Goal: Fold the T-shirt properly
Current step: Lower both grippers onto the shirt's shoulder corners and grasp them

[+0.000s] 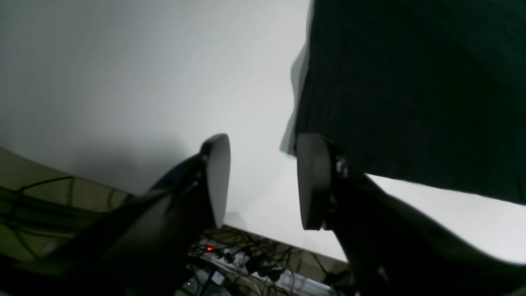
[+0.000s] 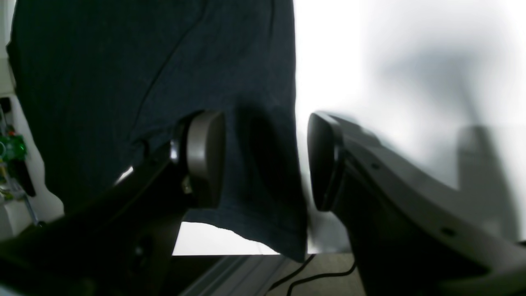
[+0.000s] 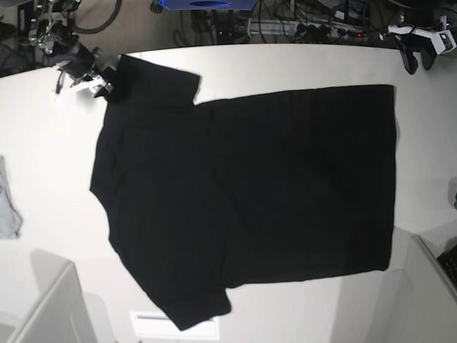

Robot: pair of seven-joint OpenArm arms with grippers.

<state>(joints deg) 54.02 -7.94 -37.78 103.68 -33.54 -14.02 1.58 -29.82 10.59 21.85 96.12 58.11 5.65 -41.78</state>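
T-shirt (image 3: 250, 193) lies flat on table (image 3: 43, 143): soft, light, floppy. Left gripper (image 1: 263, 181) spread beside its hem corner, right gripper (image 2: 267, 160) spread astride sleeve edge; pinch edges/corners, I'd say.

No words, numbers or signs can be read anywhere; the T-shirt (image 3: 250, 193) shows only plain black cloth.

T-shirt (image 3: 250, 193) flat on table (image 3: 43, 164); small cloth (image 3: 7, 204) left.

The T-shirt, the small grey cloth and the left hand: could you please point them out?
T-shirt (image 3: 264, 186): base view, middle of its body.
Small grey cloth (image 3: 7, 207): base view, its visible part.
Left hand (image 1: 263, 181): left wrist view, between its fingertips.
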